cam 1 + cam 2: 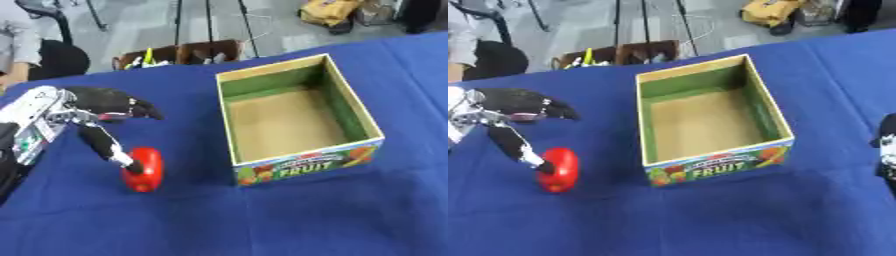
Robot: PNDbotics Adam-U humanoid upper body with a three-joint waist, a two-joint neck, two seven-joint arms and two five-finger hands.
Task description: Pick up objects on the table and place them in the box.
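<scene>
- Left eye view: the left robot hand (96, 107) comes in from the left over the blue tabletop (262, 220). Its fingers are spread wide; 1 long digit reaches down and its tip touches the left side of a red object (145, 170), while the others point right, well above it. Nothing is held.
- The red object, rounded and glossy like a pepper or tomato, lies on the tabletop near the left, just left of the box's near corner and apart from it.
- The box (306, 167), cardboard with green inner walls and "FRUIT" printed on its near side, stands open at centre right with nothing inside.
- Right eye view: the same scene; the right robot hand (886, 150) shows only as a dark shape at the right edge, and I cannot tell how its fingers stand.
- Judgement: the step in hand is the grasp of the first object; the hand is at contact but not closed.
- The next move calls for bringing the other fingers down round the red object, closing, lifting, and carrying it right over the box's left wall.
</scene>
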